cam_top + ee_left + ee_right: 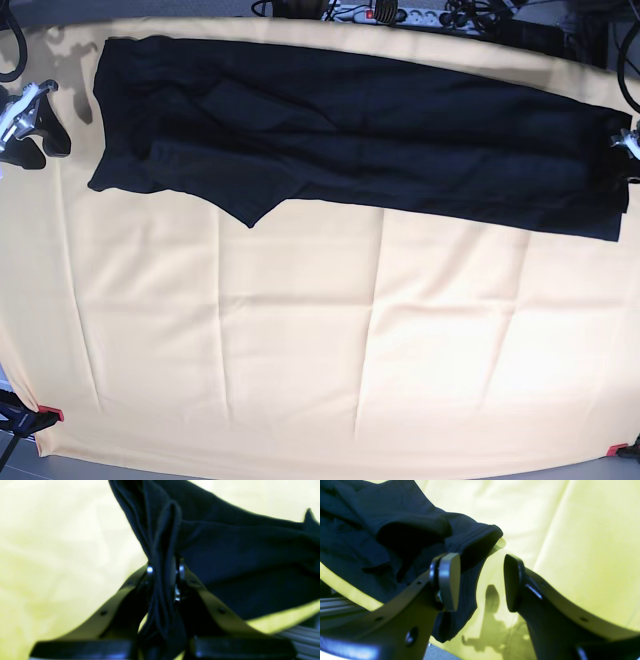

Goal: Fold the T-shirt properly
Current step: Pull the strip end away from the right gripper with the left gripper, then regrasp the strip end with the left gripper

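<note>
The black T-shirt (350, 130) lies as a long folded strip across the far part of the table, with one sleeve pointing toward the front at the left. My left gripper (165, 570) is shut on a bunched edge of the T-shirt (237, 555); in the base view this gripper (625, 145) sits at the strip's right end. My right gripper (480, 582) stands open beside the other end of the T-shirt (382, 530), and cloth drapes behind one of its fingers (448, 580). Nothing lies between the pads. In the base view the right gripper (25, 115) is at the far left.
A pale yellow cloth (300, 350) covers the table, held by red clamps (48, 412) at the front corners. Cables and a power strip (400, 12) run along the back edge. A ribbed metal rail (335, 605) shows past the table's edge.
</note>
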Robot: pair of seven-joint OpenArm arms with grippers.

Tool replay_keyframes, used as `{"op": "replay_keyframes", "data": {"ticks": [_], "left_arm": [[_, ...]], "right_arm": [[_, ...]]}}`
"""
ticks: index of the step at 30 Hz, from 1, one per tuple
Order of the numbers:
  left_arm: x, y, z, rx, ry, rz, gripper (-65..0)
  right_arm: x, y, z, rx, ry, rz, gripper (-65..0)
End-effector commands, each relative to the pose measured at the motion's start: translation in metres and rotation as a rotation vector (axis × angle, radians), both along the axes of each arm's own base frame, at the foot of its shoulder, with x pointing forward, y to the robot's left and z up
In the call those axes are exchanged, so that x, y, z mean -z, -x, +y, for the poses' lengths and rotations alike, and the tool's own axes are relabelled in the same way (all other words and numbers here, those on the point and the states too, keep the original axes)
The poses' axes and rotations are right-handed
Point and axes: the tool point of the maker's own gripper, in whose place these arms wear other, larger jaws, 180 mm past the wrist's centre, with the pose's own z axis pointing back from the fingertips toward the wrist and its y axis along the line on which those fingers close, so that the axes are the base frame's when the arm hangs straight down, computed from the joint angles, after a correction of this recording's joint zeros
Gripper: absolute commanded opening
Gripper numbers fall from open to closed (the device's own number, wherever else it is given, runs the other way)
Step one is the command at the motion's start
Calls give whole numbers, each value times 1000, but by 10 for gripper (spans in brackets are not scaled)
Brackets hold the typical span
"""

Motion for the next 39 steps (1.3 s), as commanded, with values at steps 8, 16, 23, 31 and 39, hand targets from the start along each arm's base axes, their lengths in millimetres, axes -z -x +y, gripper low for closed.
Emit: {"op": "replay_keyframes", "data": {"ticks": [8, 16, 23, 31, 39], "left_arm": [[-23, 5, -31, 151, 98, -62, -650], [-39, 7, -79, 272, 70, -136, -650], [-42, 22, -162, 486, 131, -231, -650], [-32, 28, -215, 530, 327, -253, -650], [-26, 24, -238, 496, 391, -277, -618]], "right_arm": [[-10, -4, 0, -13, 12, -33, -342], [-11, -5, 0, -13, 11, -36, -342], [-10, -4, 0, -28, 22, -38, -342], [-10, -4, 0, -28, 22, -38, -342], [-10, -4, 0, -28, 22, -39, -342]]}}
